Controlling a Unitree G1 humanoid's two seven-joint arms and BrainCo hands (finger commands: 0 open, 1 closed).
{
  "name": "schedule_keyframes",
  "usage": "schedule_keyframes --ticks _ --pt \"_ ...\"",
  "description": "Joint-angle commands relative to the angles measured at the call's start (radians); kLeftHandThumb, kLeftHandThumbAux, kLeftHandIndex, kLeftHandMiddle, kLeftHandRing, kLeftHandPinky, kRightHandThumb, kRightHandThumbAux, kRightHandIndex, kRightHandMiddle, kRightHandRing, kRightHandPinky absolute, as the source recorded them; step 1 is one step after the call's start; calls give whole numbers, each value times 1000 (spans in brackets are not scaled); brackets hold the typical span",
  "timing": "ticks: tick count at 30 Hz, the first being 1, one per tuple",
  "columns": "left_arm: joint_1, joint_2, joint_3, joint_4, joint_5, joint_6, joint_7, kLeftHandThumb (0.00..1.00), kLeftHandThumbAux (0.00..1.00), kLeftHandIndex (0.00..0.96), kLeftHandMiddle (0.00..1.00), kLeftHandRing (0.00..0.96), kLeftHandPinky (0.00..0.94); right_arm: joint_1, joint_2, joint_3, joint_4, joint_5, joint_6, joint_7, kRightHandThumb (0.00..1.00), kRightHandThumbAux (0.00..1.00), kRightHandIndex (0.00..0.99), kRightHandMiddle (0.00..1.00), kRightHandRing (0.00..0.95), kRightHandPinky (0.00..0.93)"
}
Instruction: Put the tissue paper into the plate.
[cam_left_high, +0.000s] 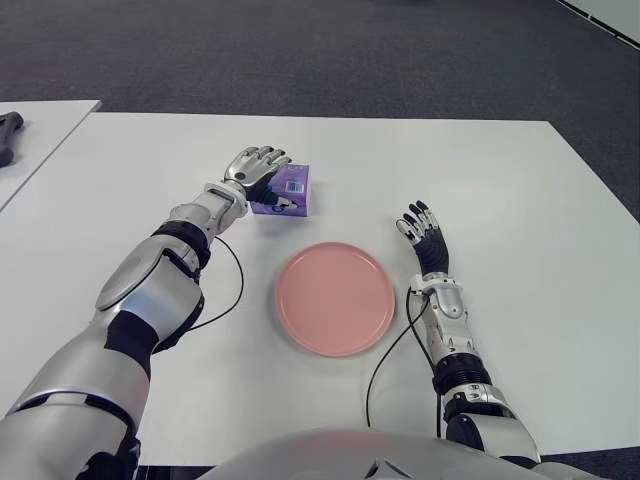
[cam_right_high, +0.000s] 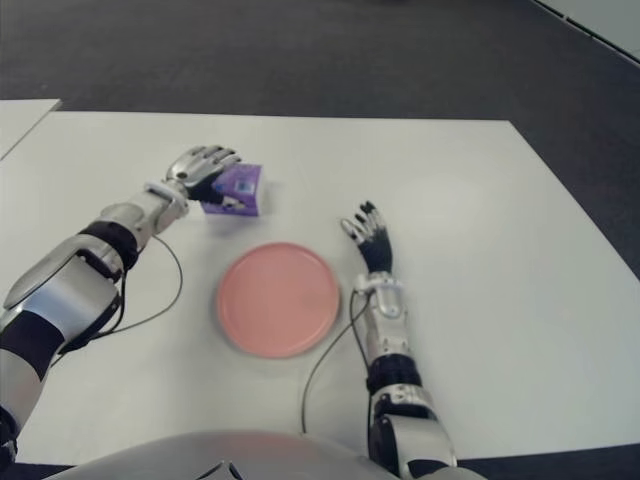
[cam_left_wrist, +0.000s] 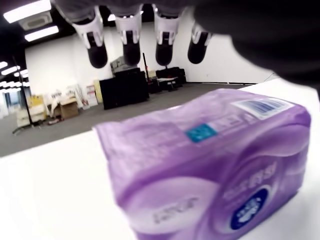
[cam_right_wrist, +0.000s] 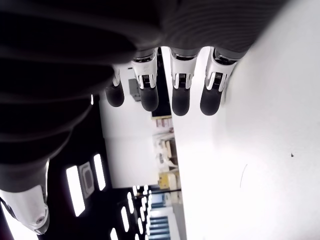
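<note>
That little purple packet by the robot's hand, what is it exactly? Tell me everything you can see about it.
The tissue pack is a small soft brick wrapped in glossy purple plastic film, printed with pale swirls, a blue round logo and a small white barcode label. It lies flat on the white table, beyond the pink plate and not in it. The left hand hangs over its left end with fingers spread, not closed on it.

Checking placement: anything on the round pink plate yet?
Nothing on the round pink plate. The purple tissue pack sits on the white table behind it, under the left hand; no grip visible.
</note>
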Motion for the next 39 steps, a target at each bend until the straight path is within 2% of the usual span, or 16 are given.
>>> schedule_keyframes --ticks 1,18,33,39 --pt "-12 7 -18 14 24 16 19 192 245 0 0 0 0 58 2 -1 67 2 51 3 403 623 68 111 96 122" --pt "-5 14 -78 28 70 64 37 165 214 0 0 0 0 57 0 6 74 -7 46 -5 377 631 68 100 96 132" --pt "7 0 -85 30 64 60 24 176 230 0 0 0 0 63 2 4 69 0 44 1 405 630 75 117 104 137" --pt "9 -7 -84 31 62 56 19 171 237 0 0 0 0 65 1 4 66 3 44 4 409 616 77 116 93 106"
